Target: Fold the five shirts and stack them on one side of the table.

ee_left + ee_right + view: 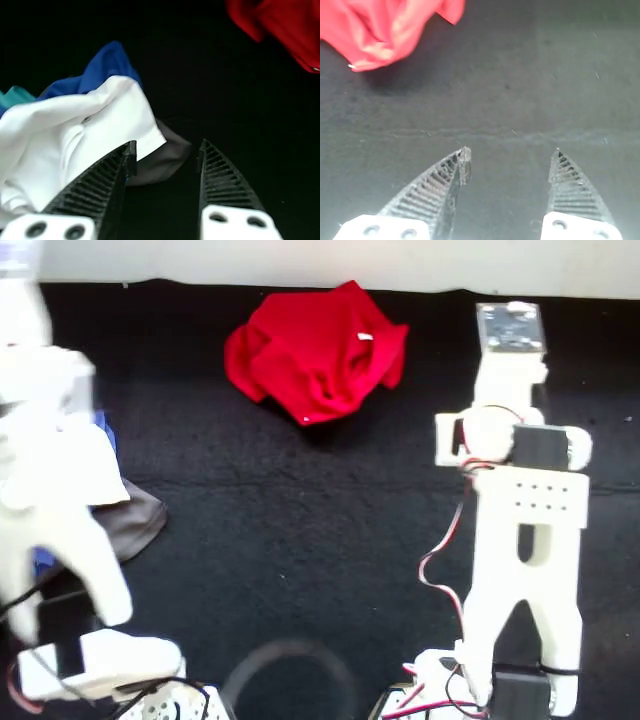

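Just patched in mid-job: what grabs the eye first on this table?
A crumpled red shirt lies alone at the far middle of the black table. At the left edge a white shirt lies over a blue shirt and a grey shirt, with the open left gripper above their edge. The right gripper, open too, is over bare table.

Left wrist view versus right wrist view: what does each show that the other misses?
Left wrist, not right: the left hand, open, by a pile of white shirt, blue shirt, grey shirt and a teal edge. Right wrist, not left: the right hand, open above the black table. Both: the red shirt on that table.
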Controlling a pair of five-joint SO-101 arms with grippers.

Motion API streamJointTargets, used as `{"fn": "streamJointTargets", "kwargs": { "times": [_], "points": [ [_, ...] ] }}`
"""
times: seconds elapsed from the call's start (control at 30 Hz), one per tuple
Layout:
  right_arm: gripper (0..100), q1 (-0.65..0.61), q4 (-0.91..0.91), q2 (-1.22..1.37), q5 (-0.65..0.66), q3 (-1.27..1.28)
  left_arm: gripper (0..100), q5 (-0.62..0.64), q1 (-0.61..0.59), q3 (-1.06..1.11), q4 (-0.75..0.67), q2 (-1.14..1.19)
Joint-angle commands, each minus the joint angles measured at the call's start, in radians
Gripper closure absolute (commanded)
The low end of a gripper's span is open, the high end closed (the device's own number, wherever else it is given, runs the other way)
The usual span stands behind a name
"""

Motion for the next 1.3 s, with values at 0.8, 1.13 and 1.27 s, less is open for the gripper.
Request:
{"fn": "streamJointTargets", "kwargs": {
  "times": [0.8,1.13,1.27],
  "points": [
    [75.2,0.199,0.074,-0.209,-0.002,-0.044,68,0.430,0.593,-0.297,-0.753,1.035],
    [75.2,0.196,0.074,-0.203,-0.002,-0.044,100,0.416,0.553,-0.621,-0.390,1.155],
    [75.2,0.194,0.073,-0.199,-0.003,-0.044,99,0.331,0.516,-0.771,-0.166,1.153]
  ]
}}
